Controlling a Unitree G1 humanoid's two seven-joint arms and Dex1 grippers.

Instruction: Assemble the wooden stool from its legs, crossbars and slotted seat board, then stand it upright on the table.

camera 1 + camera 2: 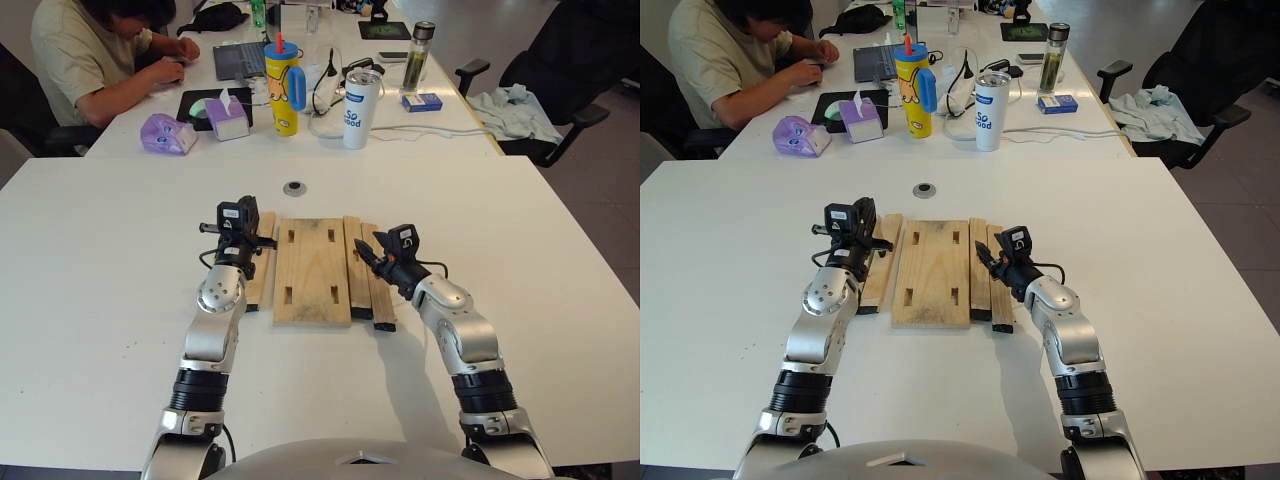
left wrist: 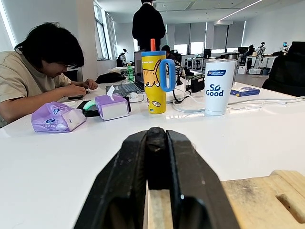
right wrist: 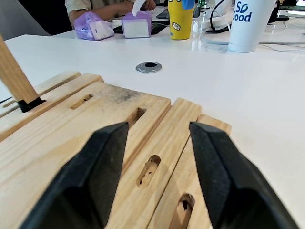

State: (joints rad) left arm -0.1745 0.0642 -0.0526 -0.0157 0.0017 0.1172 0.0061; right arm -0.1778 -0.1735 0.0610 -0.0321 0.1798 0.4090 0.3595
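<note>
Gripping wooden stick beside seat board, left claw, right claw spread open above legs

Bright, even indoor light — soft, faint shadows, daylit windows behind

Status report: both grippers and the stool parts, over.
Left gripper shut on wooden strip left of seat board. Right gripper open over slotted pieces on right. Nothing assembled yet. Table grommet beyond board, not obstructing.
</note>
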